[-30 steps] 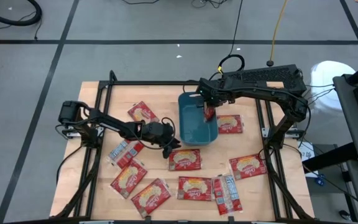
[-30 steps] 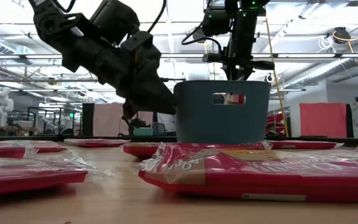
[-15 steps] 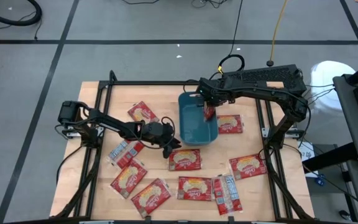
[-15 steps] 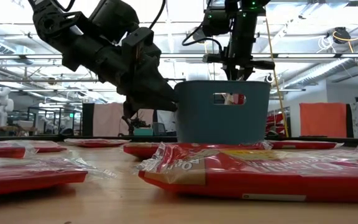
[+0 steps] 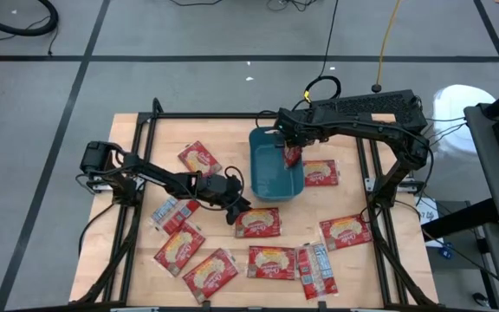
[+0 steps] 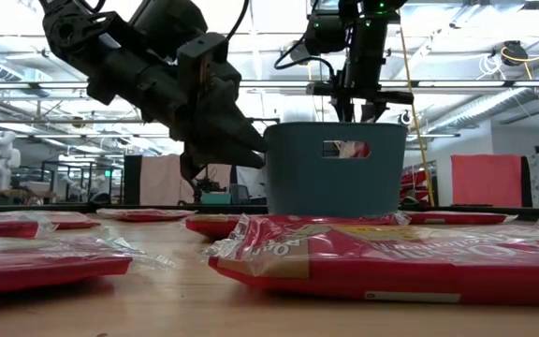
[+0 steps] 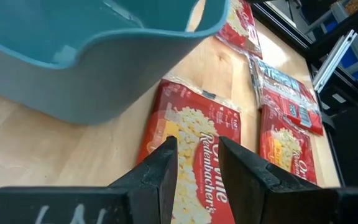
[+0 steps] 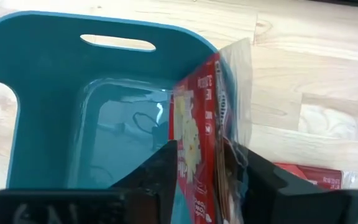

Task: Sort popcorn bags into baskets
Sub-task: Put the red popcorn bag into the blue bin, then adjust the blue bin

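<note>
A teal basket (image 5: 275,169) stands at the table's far middle. Over its right part my right gripper (image 5: 288,149) points down, open. A red popcorn bag (image 8: 197,124) stands on edge between its fingers and reaches down into the basket. That bag also shows through the basket's handle slot (image 6: 344,149). My left gripper (image 5: 236,208) hovers by the basket's near left corner, slanting down. It is open by a narrow gap with nothing between the fingers. Just beyond its tips another popcorn bag (image 7: 191,118) lies flat on the table against the basket's near wall (image 7: 73,56). My right gripper has the upright bag's upper part (image 8: 211,155) between its two fingers, which come from above. The fingers stand apart, and I cannot tell whether they touch the bag. The bag's lower end is inside the basket.
Several more popcorn bags lie flat around the basket: one far left (image 5: 199,159), one right of the basket (image 5: 319,172), one at the right (image 5: 346,231), and a row along the near edge (image 5: 271,262). Two show silvery backs (image 5: 171,211) (image 5: 317,269). Black frame rails (image 5: 145,130) border the table.
My right gripper has opened over the basket without changing place. The bag seen through the basket's handle slot has shifted a little and shows more of its pale side.
</note>
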`<control>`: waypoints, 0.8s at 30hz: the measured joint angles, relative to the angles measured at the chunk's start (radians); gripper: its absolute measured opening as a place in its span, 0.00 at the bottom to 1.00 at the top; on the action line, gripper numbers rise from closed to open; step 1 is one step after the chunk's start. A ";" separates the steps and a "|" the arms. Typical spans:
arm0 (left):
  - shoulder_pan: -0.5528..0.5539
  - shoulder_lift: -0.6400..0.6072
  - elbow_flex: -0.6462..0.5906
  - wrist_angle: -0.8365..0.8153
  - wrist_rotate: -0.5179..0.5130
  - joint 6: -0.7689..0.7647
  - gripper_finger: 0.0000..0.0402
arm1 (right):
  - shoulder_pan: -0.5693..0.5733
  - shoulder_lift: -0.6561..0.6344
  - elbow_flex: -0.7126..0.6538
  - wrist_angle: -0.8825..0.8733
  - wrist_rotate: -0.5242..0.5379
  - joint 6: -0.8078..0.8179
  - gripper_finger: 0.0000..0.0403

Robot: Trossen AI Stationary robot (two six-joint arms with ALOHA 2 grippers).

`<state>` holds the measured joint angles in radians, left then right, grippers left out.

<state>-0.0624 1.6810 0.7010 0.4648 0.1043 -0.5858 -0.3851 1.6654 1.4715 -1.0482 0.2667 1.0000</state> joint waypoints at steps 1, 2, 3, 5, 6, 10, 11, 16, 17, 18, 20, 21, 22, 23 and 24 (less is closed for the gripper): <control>0.000 0.000 0.000 0.000 0.000 -0.001 0.30 | 0.000 -0.004 0.000 0.002 0.008 -0.002 0.33; 0.000 0.000 0.000 0.000 0.000 -0.003 0.30 | 0.000 -0.013 0.000 0.003 0.019 -0.004 0.34; 0.000 0.000 0.000 -0.002 0.000 -0.007 0.30 | -0.001 -0.022 0.000 0.004 0.021 -0.010 0.35; 0.001 0.000 0.000 -0.004 0.000 -0.018 0.30 | -0.009 -0.040 0.000 0.000 0.021 -0.019 0.37; 0.001 0.000 0.000 -0.006 0.000 -0.020 0.30 | -0.014 -0.046 0.000 -0.003 0.021 -0.020 0.38; 0.001 0.000 0.000 -0.020 0.000 -0.030 0.30 | -0.032 -0.081 0.000 -0.004 0.021 -0.030 0.40; 0.001 0.000 0.000 -0.031 0.000 -0.040 0.30 | -0.036 -0.093 0.000 -0.003 0.021 -0.040 0.41; 0.001 -0.032 -0.002 -0.120 0.000 -0.122 0.30 | -0.041 -0.155 0.000 -0.003 0.021 -0.109 0.41; 0.001 -0.040 0.000 -0.134 -0.001 -0.137 0.30 | -0.041 -0.172 0.000 -0.003 0.021 -0.119 0.41; 0.001 -0.052 0.000 -0.168 -0.005 -0.148 0.30 | -0.041 -0.188 0.000 -0.003 0.021 -0.131 0.41; 0.001 -0.092 -0.003 -0.228 -0.017 -0.154 0.30 | -0.041 -0.216 0.000 -0.003 0.021 -0.156 0.41; 0.001 -0.106 -0.002 -0.231 -0.025 -0.154 0.30 | -0.041 -0.228 0.000 -0.004 0.021 -0.173 0.41; 0.001 -0.122 0.002 -0.249 -0.032 -0.153 0.30 | -0.041 -0.241 0.000 -0.004 0.020 -0.188 0.41; 0.001 -0.140 0.001 -0.284 -0.037 -0.151 0.30 | -0.041 -0.253 0.000 -0.004 0.020 -0.201 0.41; 0.001 -0.158 -0.002 -0.317 -0.040 -0.149 0.30 | -0.040 -0.265 0.000 -0.004 0.018 -0.211 0.41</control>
<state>-0.0616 1.5226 0.6993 0.1483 0.0640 -0.7347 -0.4256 1.4009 1.4715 -1.0523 0.2852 0.7891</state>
